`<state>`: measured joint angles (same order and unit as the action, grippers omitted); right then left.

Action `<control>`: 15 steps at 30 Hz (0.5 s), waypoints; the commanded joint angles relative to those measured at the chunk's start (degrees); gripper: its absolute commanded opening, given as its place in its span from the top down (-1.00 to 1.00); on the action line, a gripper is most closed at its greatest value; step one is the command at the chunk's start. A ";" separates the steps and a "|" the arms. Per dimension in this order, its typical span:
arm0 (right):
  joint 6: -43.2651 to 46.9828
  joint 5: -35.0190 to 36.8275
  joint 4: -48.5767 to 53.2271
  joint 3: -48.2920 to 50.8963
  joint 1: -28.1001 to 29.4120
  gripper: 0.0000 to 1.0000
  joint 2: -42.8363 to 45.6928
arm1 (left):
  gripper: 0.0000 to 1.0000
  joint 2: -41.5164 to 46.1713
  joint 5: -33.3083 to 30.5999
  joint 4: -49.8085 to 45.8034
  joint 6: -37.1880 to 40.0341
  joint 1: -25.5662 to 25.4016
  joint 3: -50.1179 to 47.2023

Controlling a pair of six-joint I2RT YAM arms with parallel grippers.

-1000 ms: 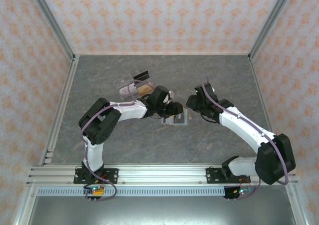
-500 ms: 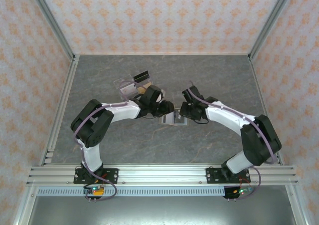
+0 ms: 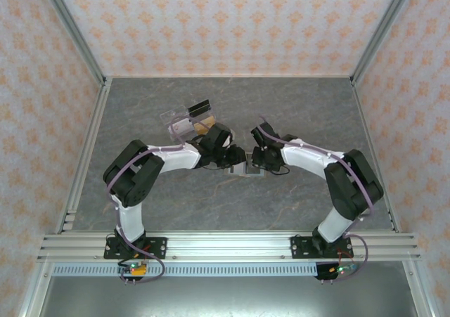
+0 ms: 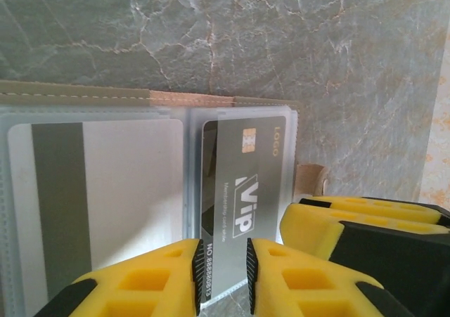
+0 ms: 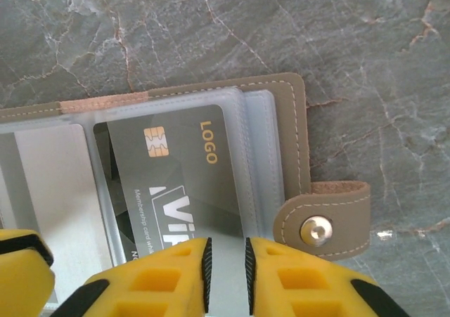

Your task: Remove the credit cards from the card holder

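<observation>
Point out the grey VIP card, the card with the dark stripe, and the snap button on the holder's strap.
Grey VIP card [image 5: 177,175]: right wrist view, middle of its face.
Dark-striped card [image 4: 105,204]: left wrist view, white face beside the stripe.
Snap button [image 5: 316,230]: right wrist view, its metal centre.

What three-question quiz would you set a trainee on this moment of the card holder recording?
1. True or false: the brownish-grey bifold card holder lies folded shut on the grey marbled table.
2. Which word is printed in gold on the dark grey chip card? A) VISA B) LOGO C) BANK
3. Fill in: the white card in the other panel carries a broad grey ____ down its length.

Key: 1 false, it lies open with both clear sleeves showing; 2 B; 3 stripe.
</observation>
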<state>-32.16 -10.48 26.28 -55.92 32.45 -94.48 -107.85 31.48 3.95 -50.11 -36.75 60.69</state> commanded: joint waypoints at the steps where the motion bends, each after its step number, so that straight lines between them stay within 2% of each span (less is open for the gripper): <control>1: 0.03 1.26 1.23 -1.56 -0.12 0.56 -1.19 | 0.51 -1.11 -0.07 0.26 -0.75 -0.25 1.10; 15: 0.01 -1.11 0.16 -1.07 -0.24 0.53 -4.38 | 0.50 -4.38 1.53 2.15 -1.69 -0.25 0.62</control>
<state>-32.14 -10.79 26.11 -56.27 32.42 -97.06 -110.96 32.49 4.80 -51.20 -36.71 60.71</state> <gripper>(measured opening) 0.232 0.250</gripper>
